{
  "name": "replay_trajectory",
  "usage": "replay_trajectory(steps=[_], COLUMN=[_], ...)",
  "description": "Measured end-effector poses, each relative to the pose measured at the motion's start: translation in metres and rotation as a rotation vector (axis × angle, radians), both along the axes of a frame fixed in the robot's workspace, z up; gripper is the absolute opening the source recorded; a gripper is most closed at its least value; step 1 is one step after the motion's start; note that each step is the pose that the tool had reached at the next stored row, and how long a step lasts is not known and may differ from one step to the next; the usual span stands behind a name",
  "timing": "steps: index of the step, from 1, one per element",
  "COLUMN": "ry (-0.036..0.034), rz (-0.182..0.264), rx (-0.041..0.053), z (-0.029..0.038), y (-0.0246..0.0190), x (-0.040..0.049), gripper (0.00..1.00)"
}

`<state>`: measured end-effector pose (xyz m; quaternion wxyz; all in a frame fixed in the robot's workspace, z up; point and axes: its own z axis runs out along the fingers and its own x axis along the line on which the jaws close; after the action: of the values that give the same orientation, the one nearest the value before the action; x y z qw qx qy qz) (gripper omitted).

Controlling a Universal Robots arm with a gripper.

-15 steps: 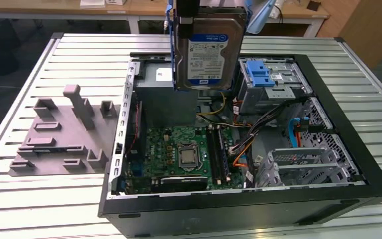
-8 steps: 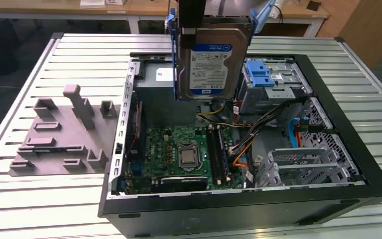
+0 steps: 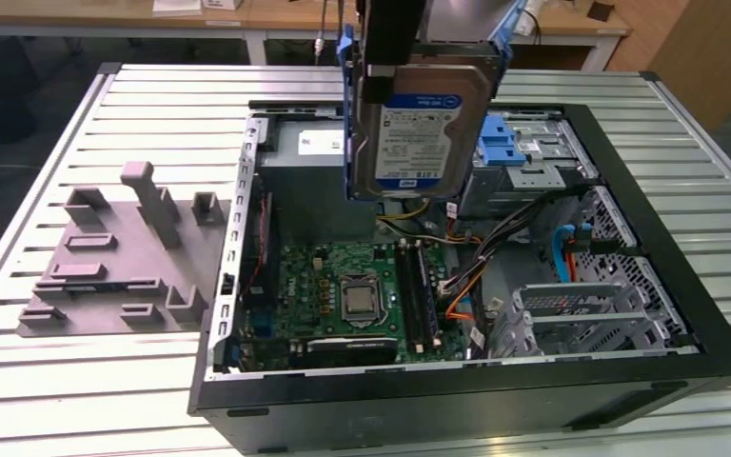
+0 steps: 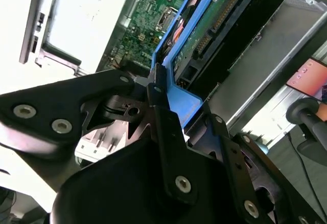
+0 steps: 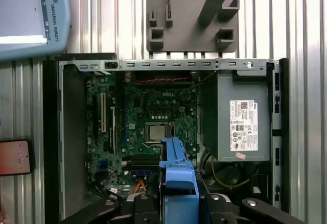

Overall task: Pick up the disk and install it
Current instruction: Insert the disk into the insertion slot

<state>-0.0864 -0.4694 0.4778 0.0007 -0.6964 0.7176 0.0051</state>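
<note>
The disk [image 3: 423, 129] is a silver hard drive with a blue-and-white label in a blue carrier frame. It hangs upright in the air above the open computer case [image 3: 670, 248], over the gap between the motherboard [image 3: 353, 286] and the drive bays. My gripper [image 3: 394, 57] is shut on its upper edge. In the second wrist view the dark fingers [image 4: 164, 127] clamp the blue carrier of the disk [image 4: 212, 25], whose circuit side faces the camera. In the first wrist view the gripper [image 5: 179, 206] holds the disk [image 5: 178, 170] edge-on above the motherboard [image 5: 153, 117].
A grey power supply box [image 5: 240, 117] with a white sticker sits in the case. A blue-latched drive bay [image 3: 524, 143] and metal drive cages [image 3: 594, 314] line the exterior view's right. A grey fixture block [image 3: 125, 257] lies on the slatted table [image 3: 35, 381].
</note>
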Motion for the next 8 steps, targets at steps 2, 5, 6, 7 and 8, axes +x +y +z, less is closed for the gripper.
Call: replay_trajectory(steps=[2, 5, 6, 7, 8], ry=[-0.0001, -0.0001, -0.0001, -0.0001, 0.0], rz=[0.0, 0.0, 0.0, 0.0, 0.0], rx=[0.0001, 0.0001, 0.0001, 0.0001, -0.0001], z=[-0.0008, -0.0016, -0.0019, -0.0021, -0.0023], y=[-0.0069, -0.017, -0.0205, -0.0234, -0.026], x=[0.0, 0.0, 0.0003, 0.0008, 0.0016], gripper=[0.36, 0.36, 0.36, 0.36, 0.36])
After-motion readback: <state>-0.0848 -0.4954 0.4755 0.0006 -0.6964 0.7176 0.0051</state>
